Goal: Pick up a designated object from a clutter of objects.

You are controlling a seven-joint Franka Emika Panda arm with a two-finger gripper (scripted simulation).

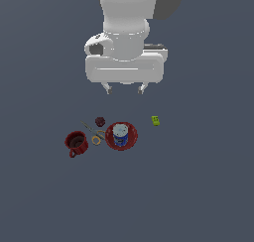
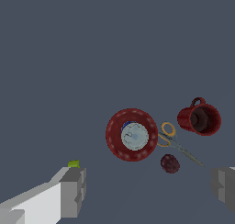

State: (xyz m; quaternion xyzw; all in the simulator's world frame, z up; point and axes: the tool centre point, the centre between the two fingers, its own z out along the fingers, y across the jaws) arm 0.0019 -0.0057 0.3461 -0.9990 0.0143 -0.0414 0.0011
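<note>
Dark-red and glossy, the mug (image 1: 76, 143) stands upright on the bench (image 1: 198, 196) at the exterior view's left end of the clutter, just beside the yellow-handled scissors (image 1: 95, 136) and apart from the red bowl (image 1: 130, 140) carrying the can (image 1: 120, 135). We judge it rigid, fairly light and somewhat slippery, so we would pinch its rim wall, away from the handle. Our gripper (image 1: 125, 90) hangs well above, jaws wide and empty.

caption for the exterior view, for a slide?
Open gripper hovers above clutter: red mug, scissors, can in red bowl.
</note>
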